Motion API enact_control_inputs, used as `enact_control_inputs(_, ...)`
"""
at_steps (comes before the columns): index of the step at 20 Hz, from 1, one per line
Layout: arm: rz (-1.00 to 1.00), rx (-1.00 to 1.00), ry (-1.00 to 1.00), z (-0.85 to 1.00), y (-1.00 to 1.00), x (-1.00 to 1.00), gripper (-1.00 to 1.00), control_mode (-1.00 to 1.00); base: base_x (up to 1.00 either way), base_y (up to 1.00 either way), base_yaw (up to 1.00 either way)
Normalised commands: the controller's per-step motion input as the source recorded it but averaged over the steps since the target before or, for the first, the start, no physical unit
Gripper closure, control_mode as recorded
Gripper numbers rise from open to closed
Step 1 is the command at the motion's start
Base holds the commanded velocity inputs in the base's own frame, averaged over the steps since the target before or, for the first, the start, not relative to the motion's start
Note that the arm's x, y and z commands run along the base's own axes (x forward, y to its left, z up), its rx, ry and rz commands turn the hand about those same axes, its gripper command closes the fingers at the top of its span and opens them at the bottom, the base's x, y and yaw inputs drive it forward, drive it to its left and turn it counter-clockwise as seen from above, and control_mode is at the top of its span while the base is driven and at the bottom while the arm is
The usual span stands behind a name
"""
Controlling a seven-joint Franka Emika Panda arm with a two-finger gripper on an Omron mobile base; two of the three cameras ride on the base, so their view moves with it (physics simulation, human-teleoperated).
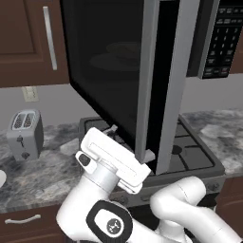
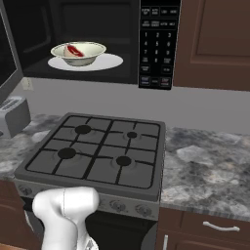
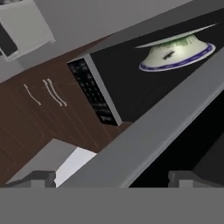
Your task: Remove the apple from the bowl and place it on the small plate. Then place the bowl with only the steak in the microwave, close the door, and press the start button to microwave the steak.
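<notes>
Door [image 3: 144, 144] edge — between parted gripper [image 3: 113, 177] tips

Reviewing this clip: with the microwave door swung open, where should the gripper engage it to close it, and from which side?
Best pushed, not pinched: the black microwave door stands wide open, so its grey free edge gives most leverage. The open gripper sits right there; press from the outer face, toward the cream bowl inside.

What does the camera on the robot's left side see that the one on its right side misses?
The left base view alone shows the robot's open pincer by the edge of the swung-out door, and the whole toaster. The right base view alone shows the bowl with the steak on the microwave's tray. Both show the stove and the keypad.
</notes>
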Motion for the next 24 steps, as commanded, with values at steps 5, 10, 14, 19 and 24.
enact_control_inputs(5,-0.01,0.13,0.00,0.23,-0.72,0.13,-1.00,-1.00,0.00,0.00,0.00)
enact_control_inputs(10,0.00,0.19,0.04,0.21,-0.68,0.22,-1.00,-1.00,0.00,0.00,0.00)
enact_control_inputs(14,0.00,0.19,0.04,0.18,-0.67,0.30,-1.00,-1.00,0.00,0.00,0.00)
enact_control_inputs(19,0.00,0.19,0.06,0.09,-0.59,0.40,-1.00,-1.00,0.00,0.00,0.00)
enact_control_inputs(24,0.05,0.23,0.05,0.01,-0.59,0.55,-1.00,-1.00,0.00,0.00,0.00)
